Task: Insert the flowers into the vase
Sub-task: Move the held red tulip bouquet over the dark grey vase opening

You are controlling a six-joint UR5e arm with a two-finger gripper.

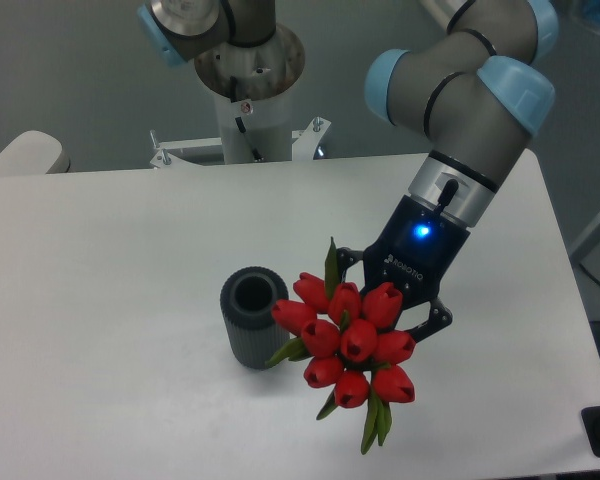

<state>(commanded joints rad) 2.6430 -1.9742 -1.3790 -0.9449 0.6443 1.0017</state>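
- Table (110,300): white top, seen from above and in front. Arm base (250,70) is mounted at the far edge, about 12 o'clock from the vase.
- Vase (252,318): dark grey ribbed cylinder, upright left of table centre. Round mouth faces up, open and empty. No stem is in it yet.
- Flowers (350,335): red tulip bunch just beside the vase at its 3 o'clock. Buds face the camera, and the leftmost bud and a leaf tip look as if they reach the vase wall. Contact cannot be confirmed. Green leaves hang out at 6 o'clock. The stems are hidden behind the buds.
- Gripper (405,310): black body with a blue light, at 2 o'clock from the bunch and behind it. The fingers appear to be pinching the bunch from behind. The tips are covered by buds, so the actual grasp point is not visible.
- Stage, judged: bunch carried and close to the vase, insertion not started.
- Risk 1: the bunch is wider than the mouth, so stems or leaves could catch on the rim and splay.
- Risk 2: a sideways approach at this height could push the light vase over.
- Risk 3: with the stems hidden, their alignment over the mouth is uncertain. A tilted bunch may miss.
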